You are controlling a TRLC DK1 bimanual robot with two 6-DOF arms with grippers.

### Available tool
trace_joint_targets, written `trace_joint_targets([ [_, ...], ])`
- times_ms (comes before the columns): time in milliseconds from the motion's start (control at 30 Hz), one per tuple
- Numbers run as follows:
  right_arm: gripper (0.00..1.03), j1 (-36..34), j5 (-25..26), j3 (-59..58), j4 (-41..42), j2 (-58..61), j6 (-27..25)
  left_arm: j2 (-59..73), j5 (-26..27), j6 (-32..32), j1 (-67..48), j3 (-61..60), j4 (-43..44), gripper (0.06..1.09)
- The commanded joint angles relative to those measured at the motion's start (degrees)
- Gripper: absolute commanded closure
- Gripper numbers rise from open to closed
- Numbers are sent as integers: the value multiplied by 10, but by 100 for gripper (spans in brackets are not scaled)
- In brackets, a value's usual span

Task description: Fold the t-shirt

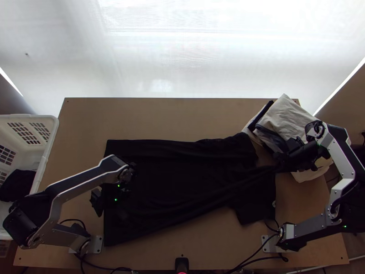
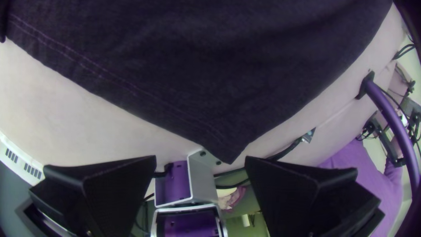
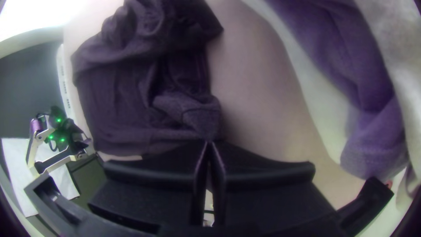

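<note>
If judged from the overhead frame, must record black t-shirt (image 1: 169, 176) as unfolded: laid broad from left of centre to right of centre on wooden table (image 1: 159, 118), with hem end toward the left and sleeve end rumpled toward the right. Found right gripper (image 3: 209, 142) closed on a small gathered portion of the dark cloth, at the right of the overhead frame; cannot tell whether collar, shoulder or sleeve. Noted a long ridge running from that grip toward lower left, consistent with tension; judged held so to anchor or draw out the sleeve end before any crease is set. Found left gripper (image 2: 200, 159) wide and empty, positioned over the hem end at lower left of the overhead frame, with a stitched corner (image 2: 226, 149) just ahead of the fingers; presumably stationed there to take that corner or the hem beside it. Observed pale cloth pile (image 1: 287, 118) at upper right, close to the right grip, and white basket (image 1: 49, 146) at the left edge, probably set aside to leave the middle for folding. Advise lowering onto the hem without pushing it into wrinkles, and guarding against snagging the pile at right.
</note>
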Motion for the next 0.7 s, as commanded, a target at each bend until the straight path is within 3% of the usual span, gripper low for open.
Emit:
trace_joint_targets([
  [0, 100, -3, 0, 3, 0, 2, -1, 23, 7, -53, -61, -45, 6, 11],
  [267, 100, -4, 0, 4, -1, 2, -1, 41, 71, -87, -116, -67, 21, 11],
  [667, 100, -10, 1, 16, -5, 2, -2, 24, 105, -85, -139, -86, 66, 11],
])
